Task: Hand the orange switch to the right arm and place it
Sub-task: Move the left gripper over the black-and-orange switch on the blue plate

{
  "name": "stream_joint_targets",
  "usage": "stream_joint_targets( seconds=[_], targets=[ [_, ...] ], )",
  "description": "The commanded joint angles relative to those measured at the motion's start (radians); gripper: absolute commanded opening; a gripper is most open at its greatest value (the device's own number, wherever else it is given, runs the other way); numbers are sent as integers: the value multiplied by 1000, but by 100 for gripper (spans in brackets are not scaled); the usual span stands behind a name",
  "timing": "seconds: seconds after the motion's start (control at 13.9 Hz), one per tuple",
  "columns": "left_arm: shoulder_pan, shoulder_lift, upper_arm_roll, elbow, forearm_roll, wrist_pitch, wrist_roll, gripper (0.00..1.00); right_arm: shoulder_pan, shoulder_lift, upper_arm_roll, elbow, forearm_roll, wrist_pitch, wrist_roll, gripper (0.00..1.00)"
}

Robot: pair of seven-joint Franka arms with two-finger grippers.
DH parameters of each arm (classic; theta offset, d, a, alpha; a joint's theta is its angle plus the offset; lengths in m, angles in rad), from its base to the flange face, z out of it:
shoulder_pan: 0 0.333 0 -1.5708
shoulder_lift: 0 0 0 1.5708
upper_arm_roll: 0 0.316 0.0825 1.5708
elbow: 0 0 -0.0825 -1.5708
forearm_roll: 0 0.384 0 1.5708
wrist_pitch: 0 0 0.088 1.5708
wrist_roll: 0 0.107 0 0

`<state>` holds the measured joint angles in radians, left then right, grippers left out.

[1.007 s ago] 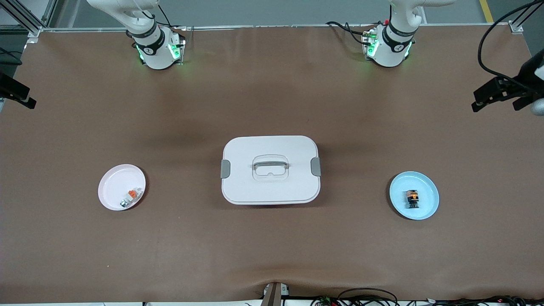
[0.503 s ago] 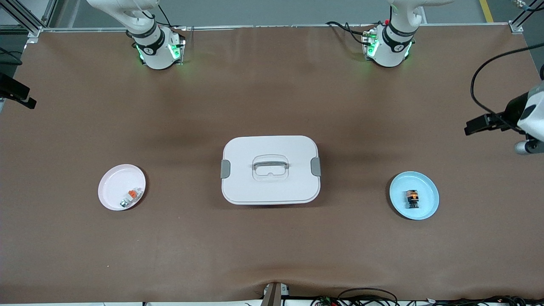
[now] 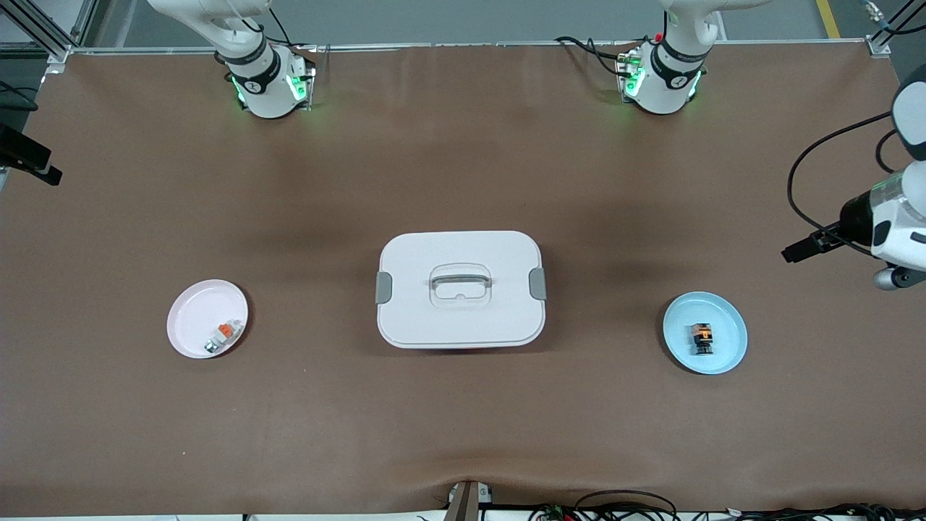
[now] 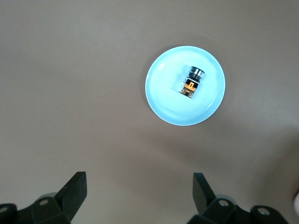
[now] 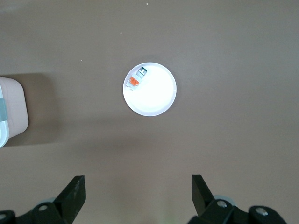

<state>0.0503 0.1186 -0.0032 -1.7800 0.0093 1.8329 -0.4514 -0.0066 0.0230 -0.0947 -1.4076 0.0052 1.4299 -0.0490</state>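
The orange switch (image 3: 701,338) lies on its side in a light blue plate (image 3: 725,319) toward the left arm's end of the table. It also shows in the left wrist view (image 4: 190,83), on the plate (image 4: 163,93). My left gripper (image 4: 138,187) is open and empty, high over bare table beside the plate. Its wrist (image 3: 893,217) shows at the front view's edge. My right gripper (image 5: 138,187) is open and empty, high over the table near a white plate (image 5: 156,100).
A white lidded box (image 3: 461,288) with grey clips and a handle stands mid-table. The white plate (image 3: 192,307) toward the right arm's end holds a small white-grey piece with an orange tab (image 3: 223,334). Brown mat covers the table.
The left arm's hand has swung over the table toward the blue plate. The right arm, plates, box and switch have not moved.
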Motion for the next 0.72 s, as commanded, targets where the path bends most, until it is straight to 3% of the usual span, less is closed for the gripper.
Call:
stream_joint_targets(
  seconds=[0.0, 0.29, 0.43, 0.65],
  targets=[
    [-14, 15, -6, -47, 4, 74, -159, 100, -9, -6, 7, -2, 13, -2, 8, 100],
    [-26, 33, -6, -148, 23, 222, -357, 100, -10, -6, 7, -4, 13, -2, 8, 100],
    [-32, 52, -11, -157, 101, 240, -462, 100, -10, -8, 7, -4, 13, -2, 8, 100],
    [-24, 58, -17, -160, 91, 250, -536, 100, -13, -6, 7, -4, 13, 3, 8, 100]
  ],
)
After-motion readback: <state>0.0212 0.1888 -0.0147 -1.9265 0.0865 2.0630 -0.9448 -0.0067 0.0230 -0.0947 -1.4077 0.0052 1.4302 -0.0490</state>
